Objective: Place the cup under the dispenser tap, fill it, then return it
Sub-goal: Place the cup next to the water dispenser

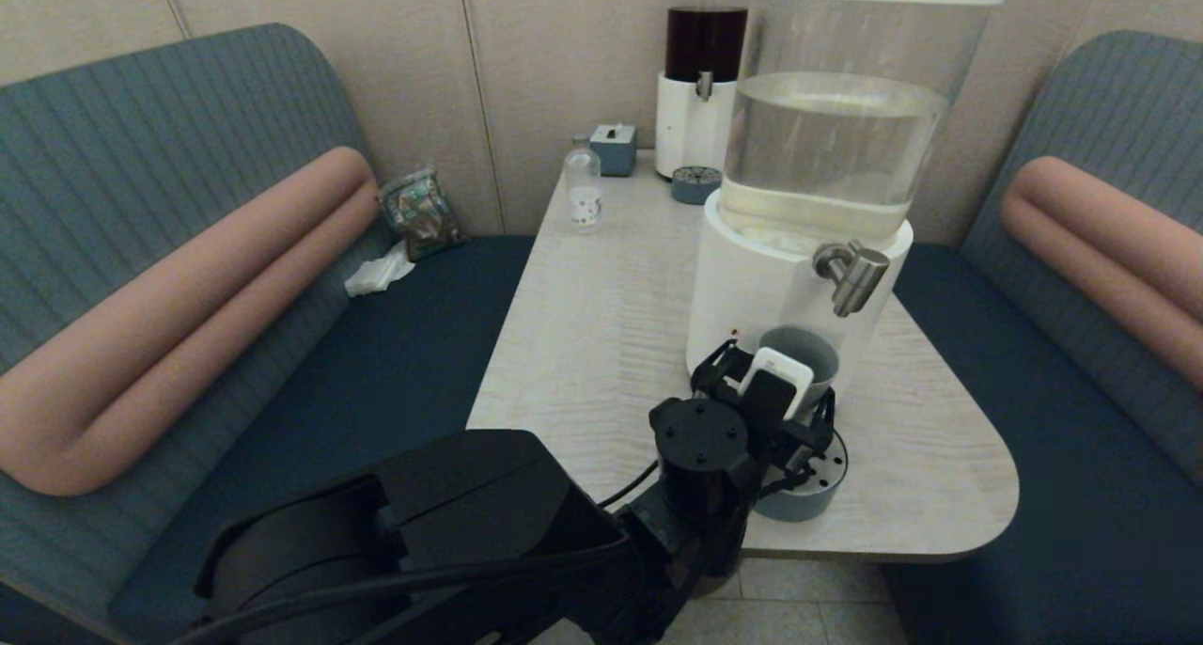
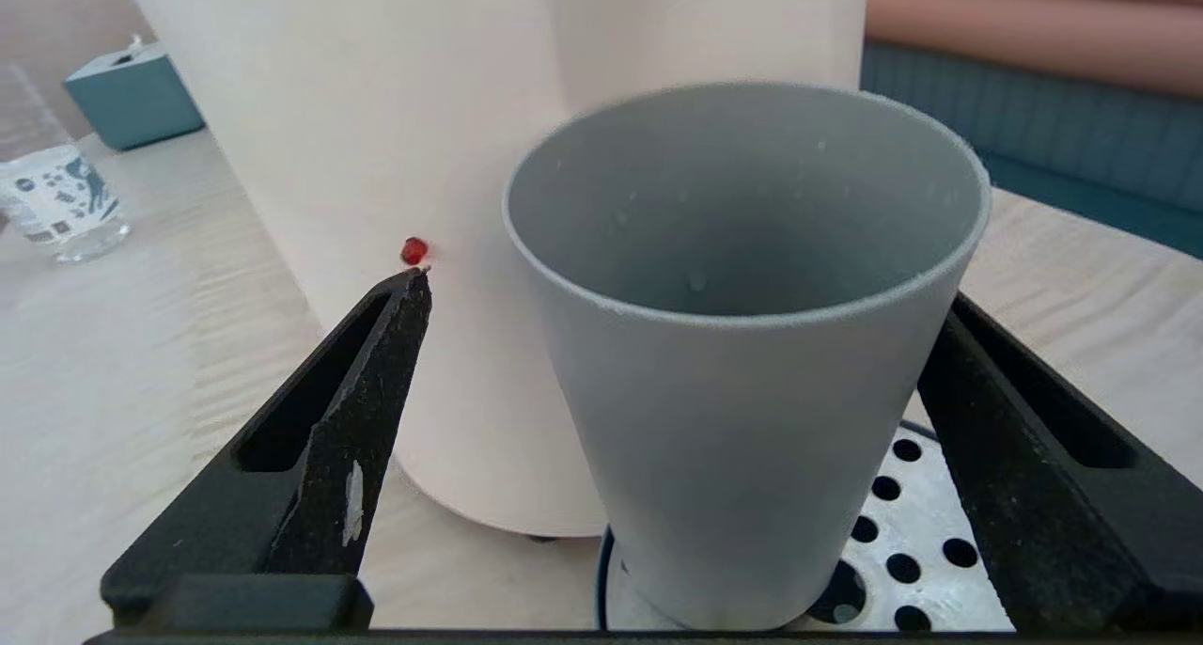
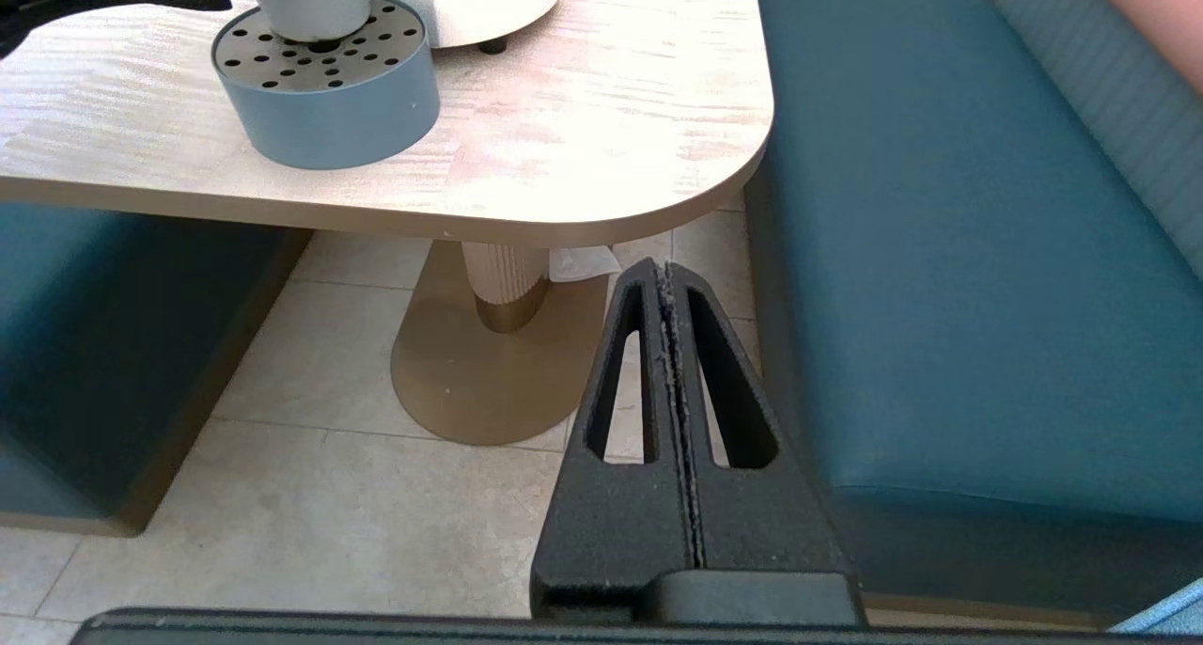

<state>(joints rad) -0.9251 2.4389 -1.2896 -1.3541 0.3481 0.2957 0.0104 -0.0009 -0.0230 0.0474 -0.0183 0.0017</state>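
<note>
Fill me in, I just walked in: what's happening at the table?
The left hand has its fingers open on either side of the cup, which stands on the drip tray below the dispenser tap. The cup looks empty. The right hand is parked, shut, low beside the table.

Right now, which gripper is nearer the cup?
Left. The left gripper straddles the cup on the drip tray, fingers open. The right gripper hangs shut below the table edge.

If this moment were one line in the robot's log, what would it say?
left gripper: open around cup | cup: upright on drip tray, empty, below tap | right gripper: shut, parked below table
</note>
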